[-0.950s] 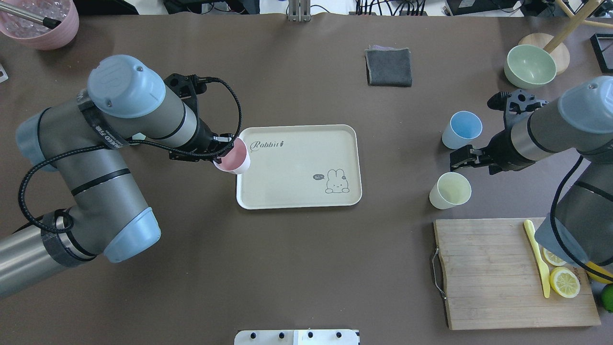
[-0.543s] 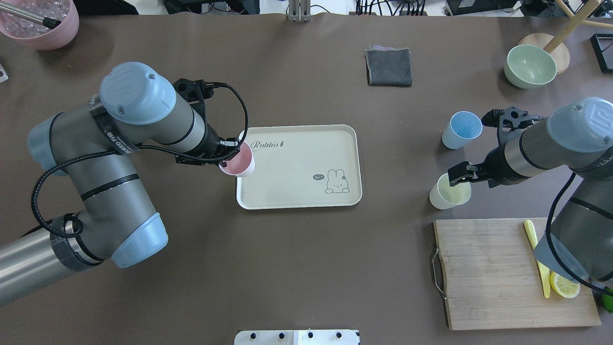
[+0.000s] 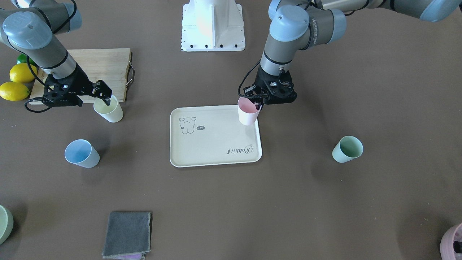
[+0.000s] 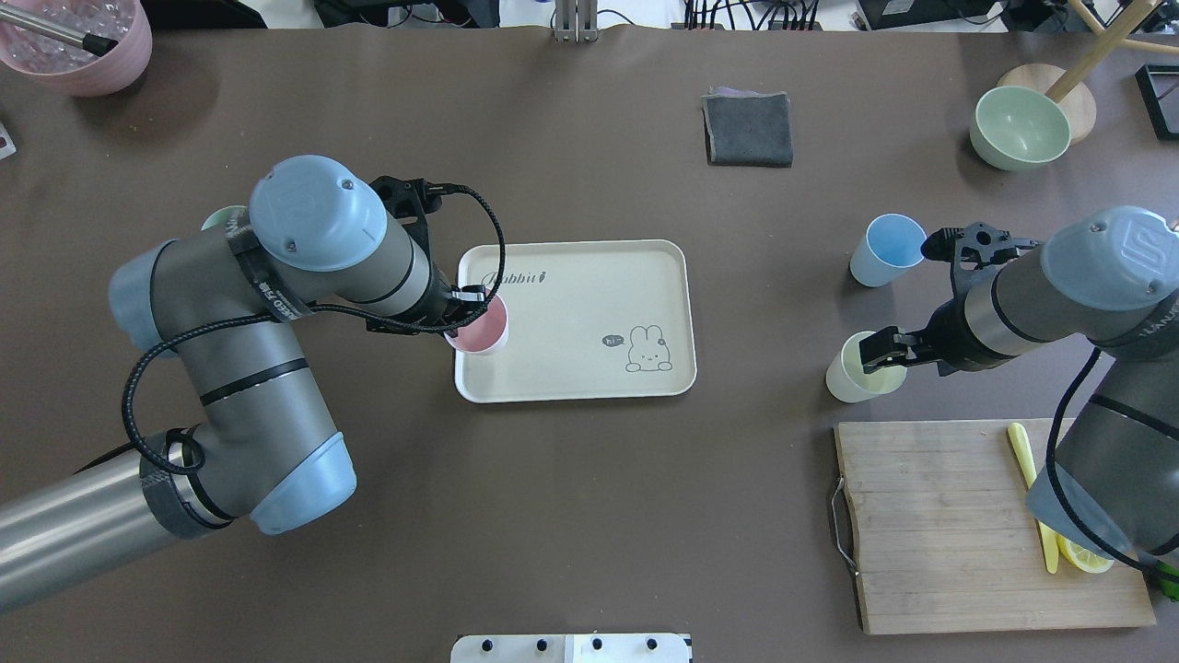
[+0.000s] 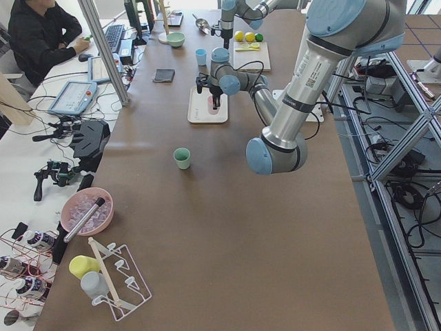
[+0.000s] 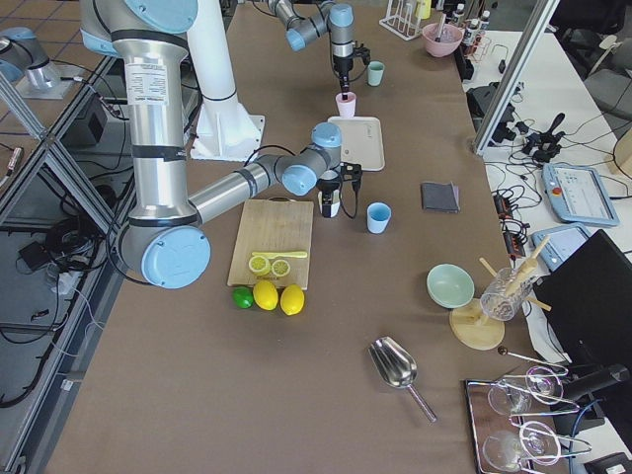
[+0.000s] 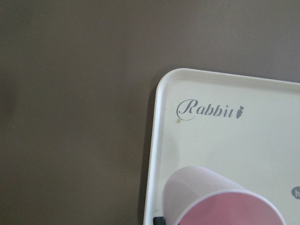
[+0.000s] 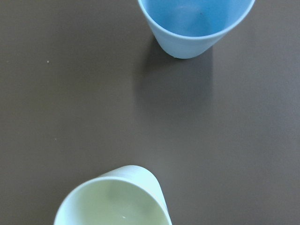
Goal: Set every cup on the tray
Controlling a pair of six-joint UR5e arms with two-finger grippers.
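The left end effector [image 3: 258, 105] pinches the rim of the pink cup [image 3: 248, 115]. The cup is just under it, at the edge of the tray [image 3: 216, 137] on the side with the word Rabbit. I cannot tell if the cup touches the tray. The right end effector [image 3: 104, 98] has its fingers apart, with one dipped inside the yellow cup [image 3: 110, 112], far from the tray on the bench [image 3: 288, 202]. There are four cups: pink, yellow, a blue cup [image 3: 81, 154] and a green cup [image 3: 347, 149]. There is one tray.
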